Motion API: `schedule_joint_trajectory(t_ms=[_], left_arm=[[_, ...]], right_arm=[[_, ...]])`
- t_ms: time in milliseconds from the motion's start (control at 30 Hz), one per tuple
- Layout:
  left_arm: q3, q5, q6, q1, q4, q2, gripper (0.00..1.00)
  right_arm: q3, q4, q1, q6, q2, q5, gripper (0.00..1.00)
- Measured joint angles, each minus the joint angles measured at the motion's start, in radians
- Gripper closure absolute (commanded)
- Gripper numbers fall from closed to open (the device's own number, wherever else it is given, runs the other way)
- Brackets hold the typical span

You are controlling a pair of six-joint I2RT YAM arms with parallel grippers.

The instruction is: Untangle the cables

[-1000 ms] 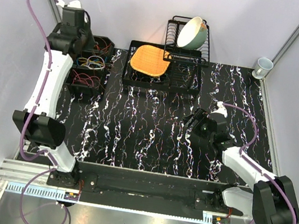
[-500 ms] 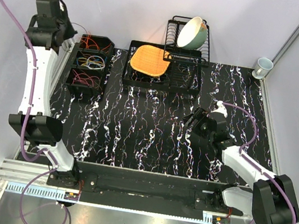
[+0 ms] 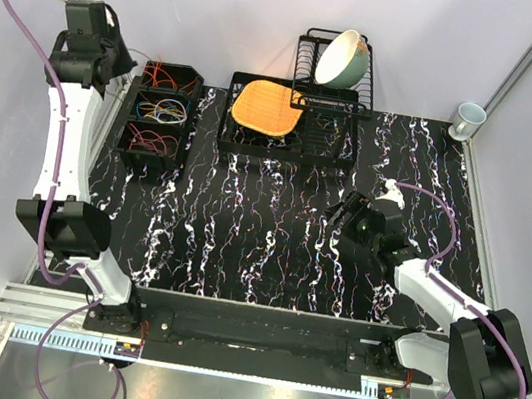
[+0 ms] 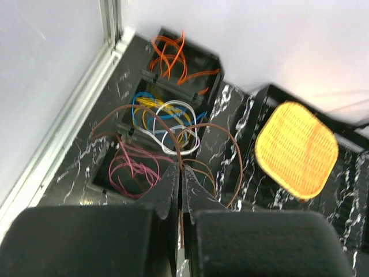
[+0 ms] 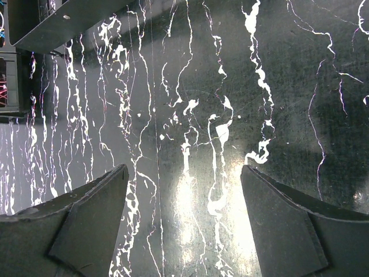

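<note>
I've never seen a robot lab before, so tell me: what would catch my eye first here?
Probably the left gripper, raised at the far left corner of the table and shut on a brown cable that trails up from a black bin of bright orange, blue, yellow and pink cables. Next, the orange woven mat and the tilted cream bowl at the back.

L gripper (image 4: 180, 171) high, pinching cable (image 4: 240, 161); R gripper (image 5: 183, 173) wide.

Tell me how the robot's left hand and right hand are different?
The left hand is shut, pinching a brown cable; the right hand is open and empty. The left hand is above the cable bins; the right hand is over the marbled table. Both have two dark fingers.
</note>
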Motion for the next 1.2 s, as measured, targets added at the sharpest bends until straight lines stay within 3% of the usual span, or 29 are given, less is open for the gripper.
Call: schedule_joint_trajectory(t_ms=[233,633,900,1200], left_arm=[[-0.068,0.024,-0.003,0.0,0.013,0.018,1.0],[-0.352,0.006,-0.011,0.0,0.085,0.01,1.0],[-0.352,-0.064,-0.01,0.0,0.121,0.014,1.0],[-0.24,-0.194,0.027,0.0,0.117,0.106,1.0]], right_arm=[[0.0,0.0,0.0,0.0,0.002,-0.004,0.15],[0.0,0.0,0.0,0.0,0.004,-0.007,0.15],[0.001,0.0,0.0,0.0,0.004,-0.007,0.15],[0.006,-0.001,0.0,0.0,0.006,-0.007,0.15]])
